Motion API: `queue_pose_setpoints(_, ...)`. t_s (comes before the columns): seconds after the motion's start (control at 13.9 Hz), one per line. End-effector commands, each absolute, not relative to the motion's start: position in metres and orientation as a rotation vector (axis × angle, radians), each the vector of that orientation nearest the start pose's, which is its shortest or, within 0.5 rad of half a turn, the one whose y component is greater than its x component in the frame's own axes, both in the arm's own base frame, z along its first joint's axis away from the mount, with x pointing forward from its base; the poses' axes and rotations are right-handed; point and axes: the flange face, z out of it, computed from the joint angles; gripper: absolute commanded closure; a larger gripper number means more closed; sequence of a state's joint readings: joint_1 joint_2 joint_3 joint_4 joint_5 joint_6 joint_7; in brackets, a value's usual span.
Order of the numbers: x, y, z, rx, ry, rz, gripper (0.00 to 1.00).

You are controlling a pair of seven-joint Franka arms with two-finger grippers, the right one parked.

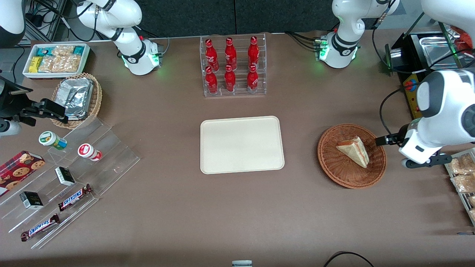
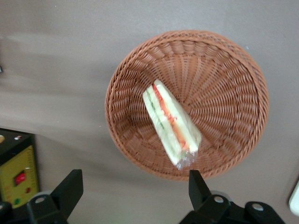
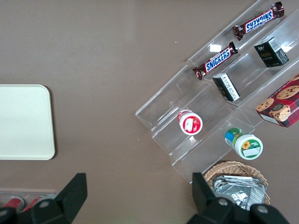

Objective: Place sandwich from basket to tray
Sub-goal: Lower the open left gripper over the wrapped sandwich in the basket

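Sandwich [image 2: 170,123] in basket [image 2: 233,74], tray [image 1: 242,144] bare, end effector [image 2: 133,189] spread above basket

The working arm is glossy white with dark grey joint bands; its gripper [image 2: 133,193] has black fingers [image 2: 70,189] (silver screws at their bases), spread wide.

Robot lab: mock snack-shop table [image 1: 178,207].

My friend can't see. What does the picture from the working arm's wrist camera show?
A triangular sandwich with a red filling stripe lies in a round reddish-brown wicker basket on a brown table. The open gripper hangs above the table just outside the basket's rim, touching nothing.
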State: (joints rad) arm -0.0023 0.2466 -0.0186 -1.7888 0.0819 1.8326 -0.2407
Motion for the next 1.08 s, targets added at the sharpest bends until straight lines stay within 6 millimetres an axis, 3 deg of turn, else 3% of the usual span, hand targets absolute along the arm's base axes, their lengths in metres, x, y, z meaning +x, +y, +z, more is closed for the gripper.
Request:
queue_pose_setpoints(0.0,0.592,-0.021,0.374,-2.995,-0.427,0.208,0.0)
queue_pose_setpoints(0.14,0.592,-0.033,0.359,-2.985,-0.535,0.157,0.0)
queue_pose_setpoints(0.43,0.6,-0.082,0.328,-2.956,-0.72,0.08,0.0)
queue_pose_setpoints(0.5,0.601,-0.086,0.321,-2.948,-0.745,0.085,0.0)
queue_pose_setpoints(1.01,0.604,-0.076,0.313,-2.941,-0.782,0.074,0.0)
